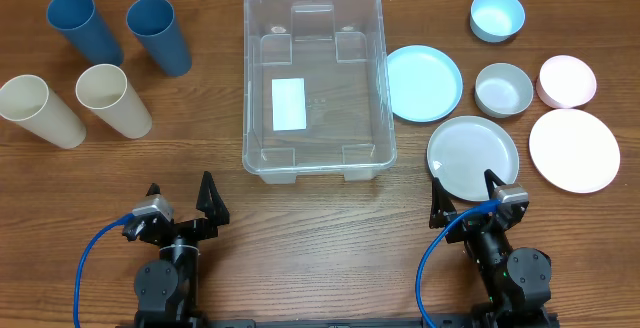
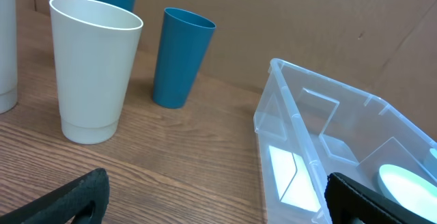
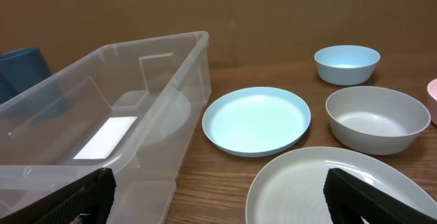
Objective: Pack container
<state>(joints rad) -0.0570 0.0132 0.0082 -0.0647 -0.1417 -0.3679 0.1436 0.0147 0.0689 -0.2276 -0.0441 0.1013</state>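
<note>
The container [image 1: 315,8], a large clear plastic bin with a white label on its base, stands empty at the table's middle; it also shows in the left wrist view [image 2: 300,91] and the right wrist view [image 3: 157,53]. My left gripper [image 1: 181,196] is open and empty near the front edge, left of the bin. My right gripper [image 1: 466,190] is open and empty, just in front of a grey plate [image 1: 472,154], which also shows in the right wrist view [image 3: 328,183].
Two blue cups [image 1: 158,33] and two cream cups [image 1: 113,99] stand at the left. At the right are a light blue plate [image 1: 424,82], a grey bowl [image 1: 503,89], a light blue bowl [image 1: 497,15], a pink bowl [image 1: 567,80] and a pink plate [image 1: 574,149].
</note>
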